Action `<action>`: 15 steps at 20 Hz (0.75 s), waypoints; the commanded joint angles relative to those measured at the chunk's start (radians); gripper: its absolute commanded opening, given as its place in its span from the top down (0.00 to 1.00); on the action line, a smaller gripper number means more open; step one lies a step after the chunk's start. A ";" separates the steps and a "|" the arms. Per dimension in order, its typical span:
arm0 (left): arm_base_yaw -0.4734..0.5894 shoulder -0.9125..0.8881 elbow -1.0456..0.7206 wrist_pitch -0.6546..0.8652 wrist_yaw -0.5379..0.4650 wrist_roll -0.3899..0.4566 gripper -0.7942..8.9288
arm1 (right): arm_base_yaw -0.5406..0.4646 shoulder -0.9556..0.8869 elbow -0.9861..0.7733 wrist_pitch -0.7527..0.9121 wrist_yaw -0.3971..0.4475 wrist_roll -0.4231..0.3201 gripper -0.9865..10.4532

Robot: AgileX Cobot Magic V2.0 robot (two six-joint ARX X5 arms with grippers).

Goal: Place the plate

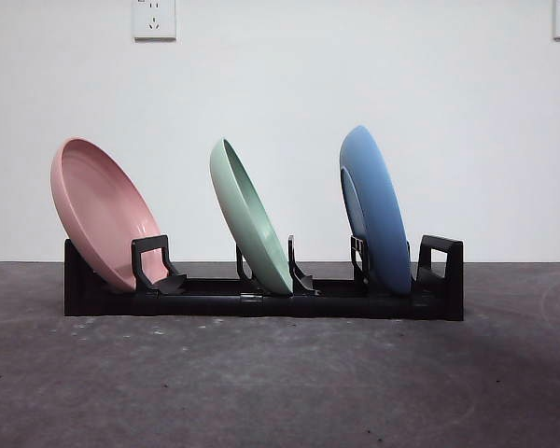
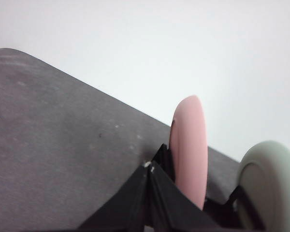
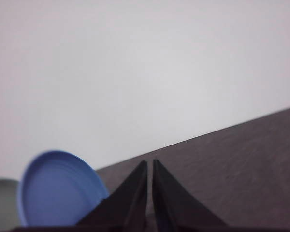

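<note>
A pink plate (image 1: 98, 210), a green plate (image 1: 249, 217) and a blue plate (image 1: 374, 210) stand tilted in a black rack (image 1: 261, 301) on the dark table. No arm shows in the front view. My left gripper (image 2: 149, 168) is shut and empty, away from the rack; its view shows the pink plate (image 2: 189, 147) edge-on and the green plate (image 2: 270, 186) beside it. My right gripper (image 3: 150, 166) is shut and empty; its view shows the blue plate (image 3: 58, 193) and a sliver of the green plate (image 3: 4, 203).
The grey table (image 1: 280, 383) stretches in front of the rack. A white wall stands behind, with sockets (image 1: 154, 19) high up on it.
</note>
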 commanded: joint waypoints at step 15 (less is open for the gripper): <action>-0.001 0.190 0.446 -0.421 0.400 0.074 0.91 | 0.001 0.256 0.386 -0.483 -0.501 0.028 0.90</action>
